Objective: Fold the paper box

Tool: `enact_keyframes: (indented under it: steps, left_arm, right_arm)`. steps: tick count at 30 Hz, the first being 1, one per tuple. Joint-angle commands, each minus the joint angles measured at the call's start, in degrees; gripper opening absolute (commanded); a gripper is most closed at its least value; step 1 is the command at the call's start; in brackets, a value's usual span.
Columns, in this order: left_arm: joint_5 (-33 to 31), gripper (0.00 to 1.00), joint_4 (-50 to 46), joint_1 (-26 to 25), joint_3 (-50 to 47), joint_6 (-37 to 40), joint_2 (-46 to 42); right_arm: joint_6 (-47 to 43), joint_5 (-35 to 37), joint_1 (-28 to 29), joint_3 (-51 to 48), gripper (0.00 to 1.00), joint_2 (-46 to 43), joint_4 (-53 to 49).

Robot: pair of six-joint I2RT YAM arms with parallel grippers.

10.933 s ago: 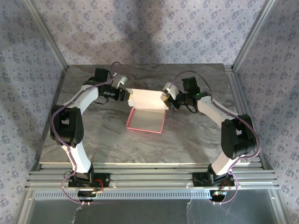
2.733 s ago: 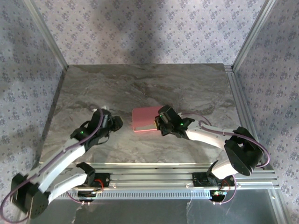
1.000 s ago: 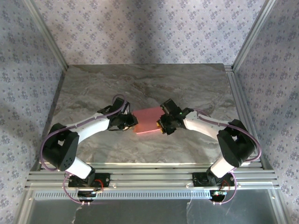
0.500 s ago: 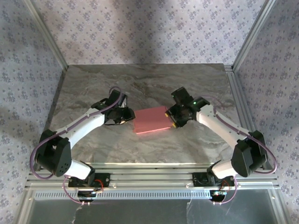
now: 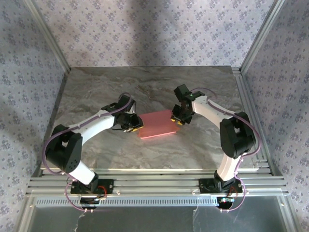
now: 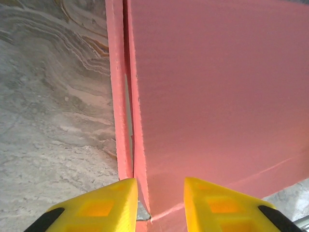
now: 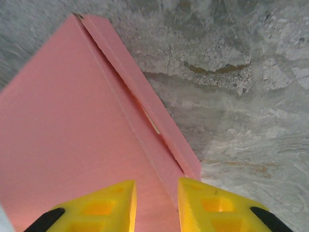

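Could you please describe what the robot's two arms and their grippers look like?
The left arm and right arm both have white link shells and black joint housings, with a purple cable looping along each. The left gripper and right gripper have blocky bright yellow fingers with recessed pockets and black bases.

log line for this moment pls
paper box: closed, flat on table | left gripper: at box's left end, grip unclear | right gripper: at box's right end, grip unclear
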Motion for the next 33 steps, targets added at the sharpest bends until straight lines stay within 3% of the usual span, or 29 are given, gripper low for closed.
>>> enact_keyframes:
  steps: [1,24,33]
  left_arm:
    - [1.6,0.3,1.94,-1.01,-1.56,-1.22,0.9]
    - [-4.44,0.22,1.05,-3.02,-4.94,0.59,2.8]
    - [-7.02,0.18,0.61,-3.74,-4.89,0.95,0.43]
  right_arm:
    - [-3.89,-0.97,0.6,1.13,0.29,1.3,-2.53]
    - [-6.8,2.43,1.61,-4.39,0.11,3.93,-1.77]
    - [-7.35,4.1,1.78,-4.48,0.1,1.14,-2.3]
